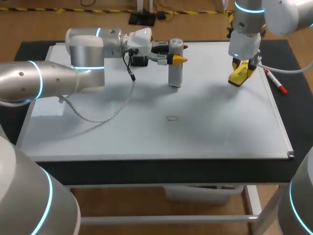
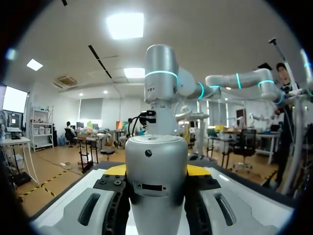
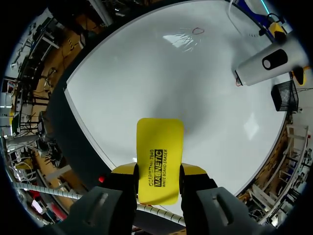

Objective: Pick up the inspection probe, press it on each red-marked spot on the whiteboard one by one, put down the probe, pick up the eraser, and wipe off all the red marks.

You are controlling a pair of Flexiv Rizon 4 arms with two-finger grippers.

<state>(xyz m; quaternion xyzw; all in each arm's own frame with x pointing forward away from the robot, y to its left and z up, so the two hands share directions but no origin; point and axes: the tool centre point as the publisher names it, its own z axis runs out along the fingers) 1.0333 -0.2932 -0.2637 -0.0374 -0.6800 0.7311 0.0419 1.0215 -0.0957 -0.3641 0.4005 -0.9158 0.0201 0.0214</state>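
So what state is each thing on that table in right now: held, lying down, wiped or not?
Inspection probe: upright, clamped in the left gripper.
Eraser: clamped in the right gripper, held above the whiteboard.
Red mark: on the whiteboard, not wiped.
Red marker: lying at the whiteboard's right edge.

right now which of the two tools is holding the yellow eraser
The right arm's tool: it is shut on the yellow rectangular eraser. The left arm's tool grips the upright silver cylindrical probe instead.
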